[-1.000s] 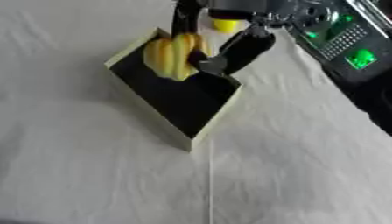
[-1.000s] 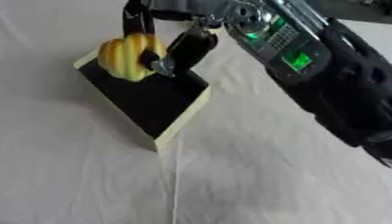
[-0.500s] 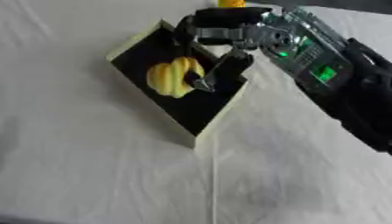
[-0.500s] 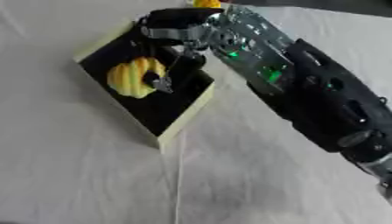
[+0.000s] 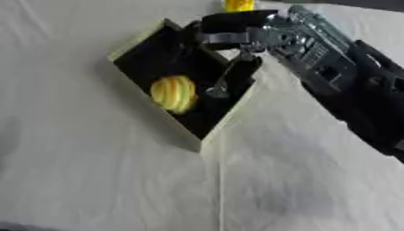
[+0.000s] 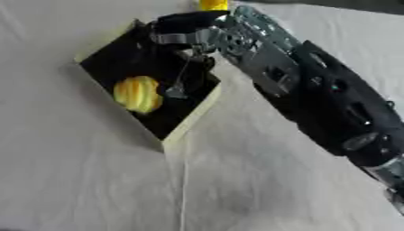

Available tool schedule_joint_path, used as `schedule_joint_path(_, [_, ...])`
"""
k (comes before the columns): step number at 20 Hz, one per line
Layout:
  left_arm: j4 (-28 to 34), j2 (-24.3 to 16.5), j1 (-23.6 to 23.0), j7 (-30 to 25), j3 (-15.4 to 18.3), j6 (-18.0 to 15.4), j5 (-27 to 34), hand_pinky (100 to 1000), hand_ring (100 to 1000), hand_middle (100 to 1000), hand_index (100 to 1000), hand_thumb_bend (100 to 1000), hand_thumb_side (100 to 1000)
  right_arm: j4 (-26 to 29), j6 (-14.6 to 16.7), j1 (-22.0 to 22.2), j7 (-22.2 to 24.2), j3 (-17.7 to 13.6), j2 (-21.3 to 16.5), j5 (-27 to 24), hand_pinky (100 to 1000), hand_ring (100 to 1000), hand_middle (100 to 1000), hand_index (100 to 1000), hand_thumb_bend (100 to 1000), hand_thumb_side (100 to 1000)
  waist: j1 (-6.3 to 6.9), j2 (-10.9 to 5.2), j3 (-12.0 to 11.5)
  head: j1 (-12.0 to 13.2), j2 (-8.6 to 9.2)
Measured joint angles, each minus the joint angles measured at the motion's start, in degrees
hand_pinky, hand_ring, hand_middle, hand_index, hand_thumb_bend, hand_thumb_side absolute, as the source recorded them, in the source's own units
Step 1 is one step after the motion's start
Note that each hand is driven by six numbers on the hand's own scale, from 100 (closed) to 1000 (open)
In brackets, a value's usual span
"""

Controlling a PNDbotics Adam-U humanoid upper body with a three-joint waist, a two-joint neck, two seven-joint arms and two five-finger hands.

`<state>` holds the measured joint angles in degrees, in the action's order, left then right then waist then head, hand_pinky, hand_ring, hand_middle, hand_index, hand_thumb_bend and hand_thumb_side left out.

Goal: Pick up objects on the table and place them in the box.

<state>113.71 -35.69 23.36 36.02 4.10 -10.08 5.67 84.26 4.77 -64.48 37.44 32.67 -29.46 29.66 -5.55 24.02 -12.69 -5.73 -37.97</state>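
One arm only is seen, the right, which comes in from the right side and is much the largest thing in view apart from the table (image 5: 94, 180), which is covered by a pale cloth. Next in size is the box (image 5: 229, 118), a cream-walled tray with a black floor, set cornerwise on the cloth with one corner turned toward the camera. Over its far right part the right hand (image 5: 236, 67) is held, fingers pointed down into the box and spread rather than curled; nothing is gripped by them, so the hand is judged released. A slim fingertip is seen just beside the bread roll, and whether it is touching cannot be told.

Smallest of the task's things is the yellow ribbed bread roll, which lies on the black floor inside the box, against its near left wall. It lies to the left of and slightly nearer than the hand, with its long axis running roughly from left to right. This piece is judged placed, so the hand would be expected to be lifted clear up and to the right. A small yellow thing (image 5: 239, 5) is seen at the far edge, beyond the box. The left hand is not seen.
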Motion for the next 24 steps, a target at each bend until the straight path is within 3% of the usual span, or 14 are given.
schedule_joint_path(8, [0.0, 0.0, -0.1, 0.1, 0.0, 0.3, 0.0, 865, 901, 883, 812, 369, 799, 1.5, 0.1, 0.0, -3.7, -3.0, -0.2, 4.0, 875, 870, 868, 915, 383, 248, 0.24, 0.00, 0.7, 0.0, 0.01])
schedule_joint_path(15, [0.0, 0.0, -0.5, 0.2, 0.0, 0.3, -0.1, 865, 901, 884, 812, 371, 797, 3.7, -5.1, -1.4, -8.0, -9.4, -4.0, 4.9, 873, 870, 862, 909, 376, 210, 0.58, -0.11, 1.4, 0.1, 0.63])
schedule_joint_path(19, [0.0, 0.0, -0.6, 0.2, 0.0, 0.3, -0.1, 866, 901, 884, 812, 370, 797, -1.3, -7.3, -2.5, -10.2, -12.3, -5.1, 8.1, 874, 872, 866, 913, 356, 217, 0.62, -0.13, 1.4, -0.1, 1.66])
schedule_joint_path(24, [0.0, 0.0, -0.6, 0.2, 0.0, 0.3, -0.2, 866, 901, 884, 812, 370, 798, -10.3, -7.9, -3.7, -13.4, -15.2, -4.4, 11.7, 875, 873, 873, 916, 340, 220, 0.65, 0.03, 0.5, -0.7, 3.46])
